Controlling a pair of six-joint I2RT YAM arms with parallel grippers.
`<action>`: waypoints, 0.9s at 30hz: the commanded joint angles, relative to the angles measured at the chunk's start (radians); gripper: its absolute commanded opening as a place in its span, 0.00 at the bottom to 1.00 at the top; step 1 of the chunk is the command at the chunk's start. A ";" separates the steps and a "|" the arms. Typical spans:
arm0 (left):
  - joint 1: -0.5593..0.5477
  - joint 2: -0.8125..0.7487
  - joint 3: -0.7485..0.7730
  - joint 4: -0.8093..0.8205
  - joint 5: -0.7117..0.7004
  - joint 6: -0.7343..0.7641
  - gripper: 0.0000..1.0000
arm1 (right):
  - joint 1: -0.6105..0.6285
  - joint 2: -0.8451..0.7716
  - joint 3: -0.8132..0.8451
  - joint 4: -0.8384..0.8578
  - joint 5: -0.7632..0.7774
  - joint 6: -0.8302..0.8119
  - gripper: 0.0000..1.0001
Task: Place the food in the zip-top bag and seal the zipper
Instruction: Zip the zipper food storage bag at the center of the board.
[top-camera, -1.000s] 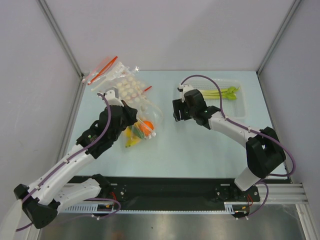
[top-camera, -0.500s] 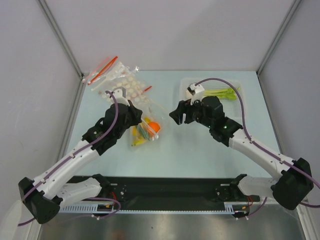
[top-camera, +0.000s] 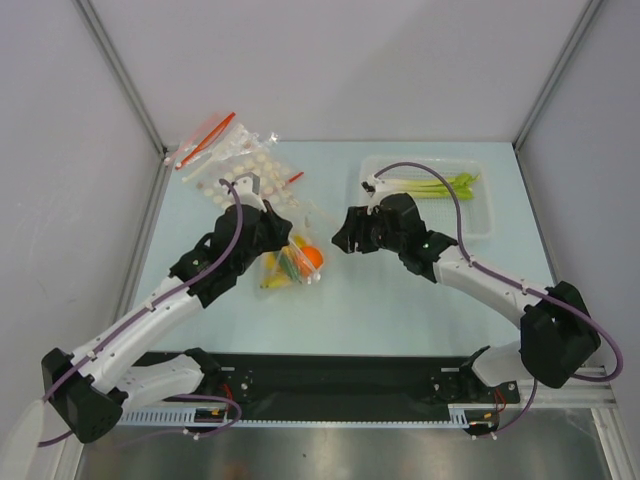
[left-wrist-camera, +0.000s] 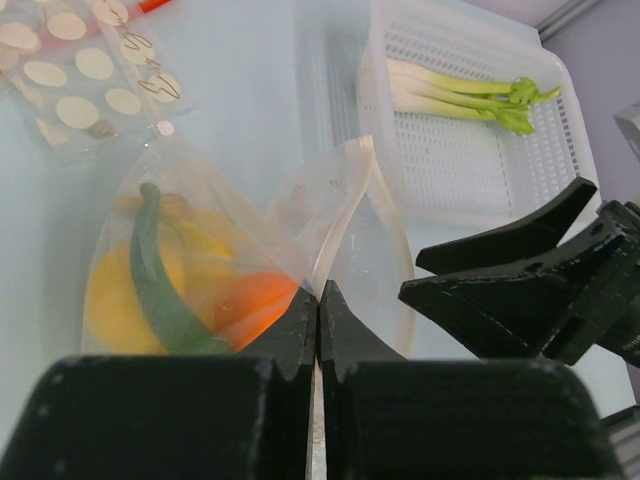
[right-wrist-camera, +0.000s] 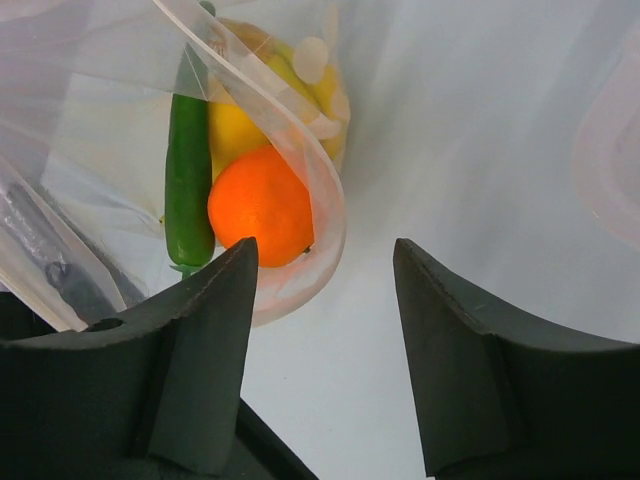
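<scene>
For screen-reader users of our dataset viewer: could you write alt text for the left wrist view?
The left gripper is shut on the mouth edge of a see-through soft plastic bag holding a round orange, yellow fruit and a dark green curved vegetable. The open right gripper is beside it; behind, a white mesh basket holds white-and-green leeks.

spare bags (left-wrist-camera: 75, 90) cut at left-wrist view edge; yellow fruit (right-wrist-camera: 235, 130) part-hidden behind orange (right-wrist-camera: 262, 205)

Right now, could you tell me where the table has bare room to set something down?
The widest bare stretch of table is the near middle, in front of the bag. A narrower gap lies at the back, between the spare bags and the basket. The centre is crowded: the left claw pinches the bag, the open right claw facing it.
</scene>
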 joint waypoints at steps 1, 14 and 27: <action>-0.001 0.005 0.032 0.063 0.039 0.028 0.00 | 0.003 0.011 0.011 0.050 -0.026 0.050 0.60; -0.005 0.092 0.099 0.017 0.092 0.068 0.00 | 0.006 -0.069 -0.028 0.086 -0.051 0.089 0.00; -0.131 0.236 0.206 0.018 0.194 0.212 0.04 | 0.032 -0.242 -0.115 0.174 0.004 0.053 0.00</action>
